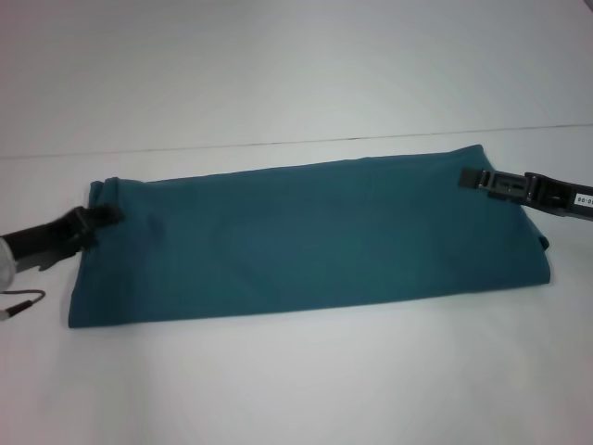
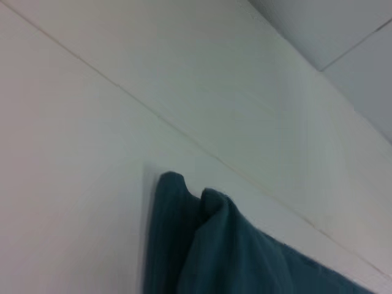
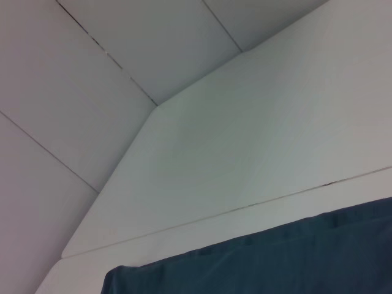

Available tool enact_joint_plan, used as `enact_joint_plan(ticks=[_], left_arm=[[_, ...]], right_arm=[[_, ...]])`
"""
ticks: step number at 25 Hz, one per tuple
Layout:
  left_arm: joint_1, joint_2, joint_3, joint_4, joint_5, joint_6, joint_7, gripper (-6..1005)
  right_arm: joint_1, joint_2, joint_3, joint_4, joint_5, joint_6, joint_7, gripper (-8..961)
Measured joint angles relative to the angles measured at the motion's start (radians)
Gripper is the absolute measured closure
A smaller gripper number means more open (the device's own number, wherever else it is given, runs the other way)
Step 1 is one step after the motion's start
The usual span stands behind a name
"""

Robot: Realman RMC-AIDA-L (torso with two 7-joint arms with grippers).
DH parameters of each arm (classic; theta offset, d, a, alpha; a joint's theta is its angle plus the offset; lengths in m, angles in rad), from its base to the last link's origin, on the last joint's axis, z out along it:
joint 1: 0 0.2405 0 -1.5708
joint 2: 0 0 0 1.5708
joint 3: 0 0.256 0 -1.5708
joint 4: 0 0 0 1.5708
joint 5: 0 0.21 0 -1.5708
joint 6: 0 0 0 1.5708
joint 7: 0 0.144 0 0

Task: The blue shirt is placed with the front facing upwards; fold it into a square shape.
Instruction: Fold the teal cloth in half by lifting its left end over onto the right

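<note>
My left tool (image 1: 104, 219) is reaching in low from the left side of the worktop (image 1: 296, 83) and is hovering over the blue shirt near its far left corner; the cloth is bunching up into small folds just beyond the tip, and the tool is part open, not holding that corner. From my left wrist the same corner (image 2: 184, 202) is showing as two small raised folds standing up off the white surface.

The shirt is lying flat across the middle of the worktop as a long band, folded lengthwise, running from my left to my right and slanting a little farther away toward the right. Only plain teal cloth is facing up.

My right tool (image 1: 471, 177) is coming in from the right edge and is hovering over the far right corner of the shirt, its dark tip held above the cloth. I cannot tell whether it is spread or pressed together. From my right wrist the far edge of the shirt (image 3: 257, 266) is lying smooth beside a seam in the worktop (image 3: 245, 135)
</note>
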Motion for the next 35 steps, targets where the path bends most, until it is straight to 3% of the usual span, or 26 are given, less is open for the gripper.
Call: enact_joint_plan(ticks=[7,30,35], left_arm=[[-0.018,-0.002,0.04,-0.02,0.075,-0.047,-0.036,355],[-0.002,-0.007,0.035,0.026,0.076,-0.044,-0.066,355],[-0.009,-0.023,0.048,0.022,0.076,-0.101,-0.053,355]], right_arm=[[0.0,0.0,0.0,0.009,0.0,0.0,0.0,53],[0.0,0.0,-0.001,0.011,-0.002,0.0,0.0,54],[0.001,-0.001,-0.005,0.011,-0.002,0.008,0.0,54]])
